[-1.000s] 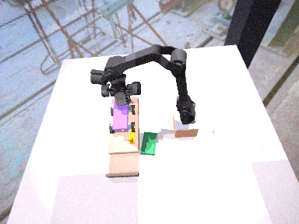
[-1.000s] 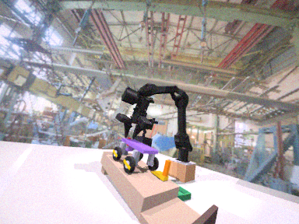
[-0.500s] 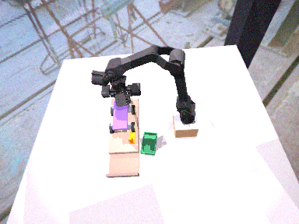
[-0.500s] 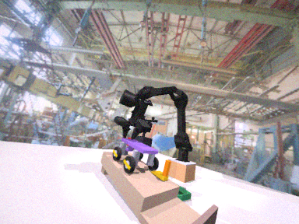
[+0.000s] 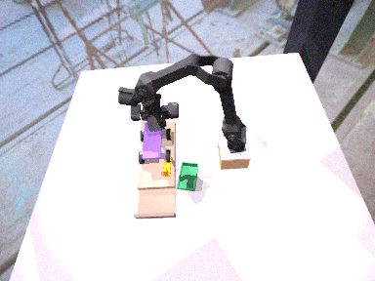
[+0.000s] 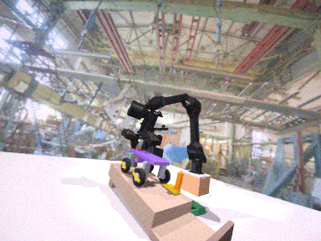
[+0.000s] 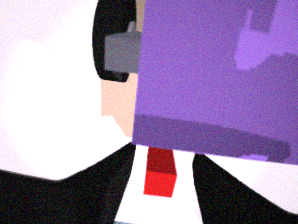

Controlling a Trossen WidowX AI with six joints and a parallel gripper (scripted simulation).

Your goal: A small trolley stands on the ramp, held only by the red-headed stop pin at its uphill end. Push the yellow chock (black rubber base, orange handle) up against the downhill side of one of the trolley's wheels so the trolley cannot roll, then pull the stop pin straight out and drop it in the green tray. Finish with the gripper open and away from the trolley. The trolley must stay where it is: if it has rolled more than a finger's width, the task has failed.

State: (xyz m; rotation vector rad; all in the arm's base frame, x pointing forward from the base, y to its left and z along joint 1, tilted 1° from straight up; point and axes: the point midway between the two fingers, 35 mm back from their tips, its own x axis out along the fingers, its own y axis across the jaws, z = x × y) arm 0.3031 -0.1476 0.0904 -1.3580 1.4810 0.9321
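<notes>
Seen from above, hangs the gripper (image 5: 155,128) (image 6: 142,151) (image 7: 164,152) at the twelve o'clock end of the purple-decked trolley (image 5: 152,142) (image 6: 150,157) (image 7: 210,80), with fingers parted to a middling width and nothing gripped. In the wrist view, has the red head of the stop pin (image 7: 160,184) at six o'clock of the deck edge, between the two black fingers but with pale gaps on both sides.

Carries the trolley on the upper stretch of the wooden ramp (image 5: 151,181) (image 6: 160,201), sloping down towards six o'clock. Shows the yellow chock (image 5: 167,170) (image 6: 172,189) with its orange handle upright on the ramp, at five o'clock from the trolley, close by the downhill wheel (image 5: 168,155) (image 6: 165,175) on the tray side; cannot tell whether touching. Has the green tray (image 5: 188,177) (image 6: 198,207) on the white table (image 5: 278,210) (image 6: 54,192) beside the ramp, at four o'clock from the chock. Places the orange-brown block (image 5: 234,162) (image 6: 197,185) at between two and three o'clock from the tray, beneath the arm's base.
</notes>
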